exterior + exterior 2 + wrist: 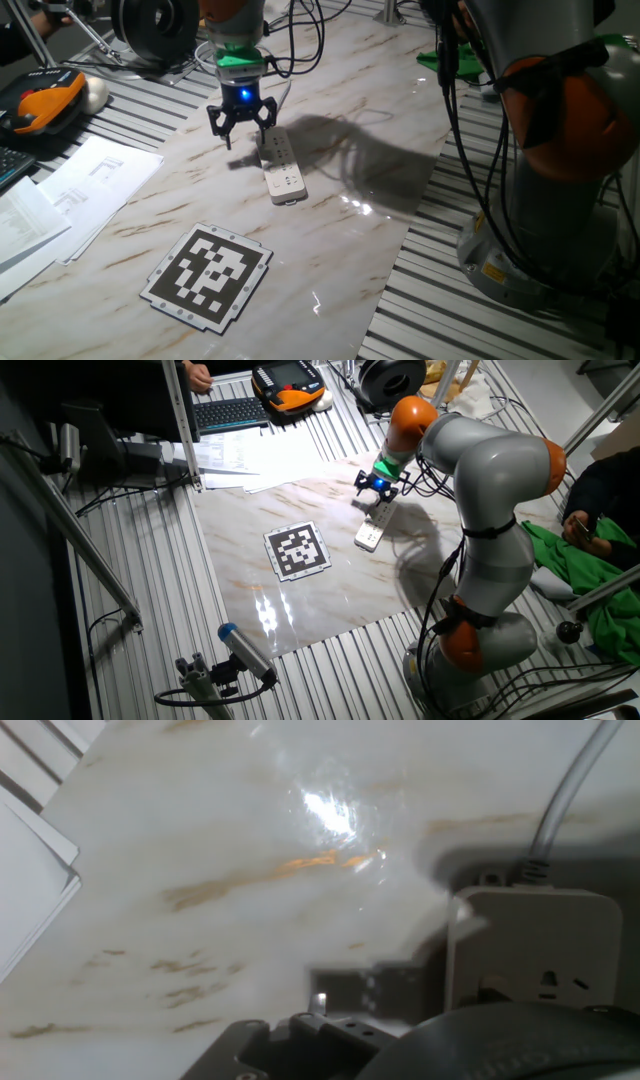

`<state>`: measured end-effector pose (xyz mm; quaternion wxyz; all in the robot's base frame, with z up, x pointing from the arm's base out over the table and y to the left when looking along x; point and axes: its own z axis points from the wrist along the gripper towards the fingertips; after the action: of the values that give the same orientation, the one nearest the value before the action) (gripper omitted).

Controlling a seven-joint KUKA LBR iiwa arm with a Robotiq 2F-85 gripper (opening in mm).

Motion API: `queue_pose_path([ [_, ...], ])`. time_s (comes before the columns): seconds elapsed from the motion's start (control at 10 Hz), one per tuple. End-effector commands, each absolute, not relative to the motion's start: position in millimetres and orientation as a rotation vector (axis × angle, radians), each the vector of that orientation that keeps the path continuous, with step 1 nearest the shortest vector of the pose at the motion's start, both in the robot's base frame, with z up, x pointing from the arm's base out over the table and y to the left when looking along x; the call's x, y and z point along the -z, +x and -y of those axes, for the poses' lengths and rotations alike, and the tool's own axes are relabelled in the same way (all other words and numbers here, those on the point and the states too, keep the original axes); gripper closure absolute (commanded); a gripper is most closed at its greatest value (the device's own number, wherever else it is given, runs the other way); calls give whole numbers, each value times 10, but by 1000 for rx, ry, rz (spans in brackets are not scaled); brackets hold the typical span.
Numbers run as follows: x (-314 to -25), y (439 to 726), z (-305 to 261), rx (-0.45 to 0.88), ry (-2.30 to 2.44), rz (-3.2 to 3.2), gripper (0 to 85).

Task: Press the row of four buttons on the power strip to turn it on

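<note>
While the gripper (241,117) hangs low over the cord end of the power strip (281,166), its dark fingers (218,121) are spread with a clear gap, holding nothing. That white strip lies flat mid-table on the marble top (380,120), long axis running away from the marker board (208,274) toward the cord (560,800). Papers (85,185) sit well off to one side.

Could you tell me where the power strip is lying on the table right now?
In one fixed view the power strip lies on the marble tabletop, directly below the hand, beyond the marker board.
</note>
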<state>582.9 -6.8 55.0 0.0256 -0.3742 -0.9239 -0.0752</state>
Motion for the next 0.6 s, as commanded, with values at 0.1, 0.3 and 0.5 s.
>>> queue_pose_path([
  [0.1,-537,5842,103,232,-1157,2870,170],
  [0.3,-532,5843,126,228,-1166,2867,170],
  [0.5,-516,5832,127,245,-1167,2864,170],
])
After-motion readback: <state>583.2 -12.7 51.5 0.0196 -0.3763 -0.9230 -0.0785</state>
